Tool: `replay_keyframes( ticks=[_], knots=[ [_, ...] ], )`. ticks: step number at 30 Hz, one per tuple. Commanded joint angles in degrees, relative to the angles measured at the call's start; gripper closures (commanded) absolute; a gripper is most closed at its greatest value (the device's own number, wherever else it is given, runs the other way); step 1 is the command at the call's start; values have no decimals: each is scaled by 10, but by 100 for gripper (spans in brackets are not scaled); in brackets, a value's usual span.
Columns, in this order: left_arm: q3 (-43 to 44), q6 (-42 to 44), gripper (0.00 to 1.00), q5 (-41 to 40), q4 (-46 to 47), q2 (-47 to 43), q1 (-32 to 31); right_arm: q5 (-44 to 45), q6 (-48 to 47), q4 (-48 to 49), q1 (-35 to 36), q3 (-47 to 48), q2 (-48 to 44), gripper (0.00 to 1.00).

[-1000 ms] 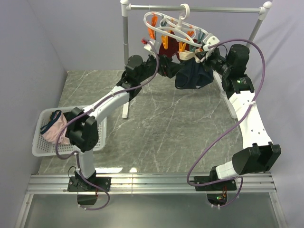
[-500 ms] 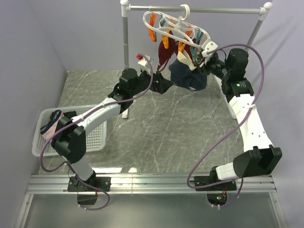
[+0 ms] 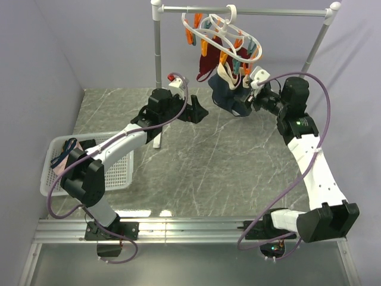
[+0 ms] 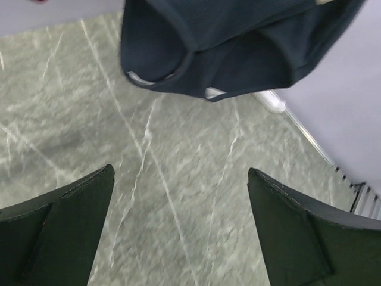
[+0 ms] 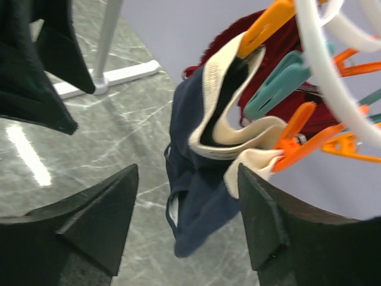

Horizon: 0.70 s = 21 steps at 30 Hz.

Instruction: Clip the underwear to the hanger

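The white ring hanger hangs by its hook from the rail, with orange and teal clips dangling. The navy underwear hangs below it, its beige waistband pinched by orange clips. My right gripper is open just right of the cloth; in its wrist view the underwear hangs beyond the gap between the fingers. My left gripper is open and empty, below and left of the underwear, which fills the top of its wrist view.
A maroon garment is clipped on the hanger behind the underwear. The grey rail stand has posts at left and right. A white basket with a pink garment sits at the left wall.
My right gripper has opened and drawn back from the clip. The left arm has pulled down and left, away from the hanger. The hanger has swung back, with the underwear hanging from its clips.
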Motion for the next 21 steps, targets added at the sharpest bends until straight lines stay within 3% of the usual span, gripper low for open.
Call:
replay_keyframes(
  ticks=[1, 9, 17, 21],
  knots=[
    [18, 39, 1, -5, -57, -28, 3, -8, 32, 9, 7, -28, -44, 25],
    [114, 119, 1, -37, -224, 1, 31, 29, 131, -11, 10, -90, -97, 18],
    [70, 147, 1, -83, -280, -60, 70, 119, 242, -58, -13, -142, -114, 15],
    [25, 149, 1, -158, -331, -82, 73, 136, 258, -81, -45, -176, -115, 11]
  ],
)
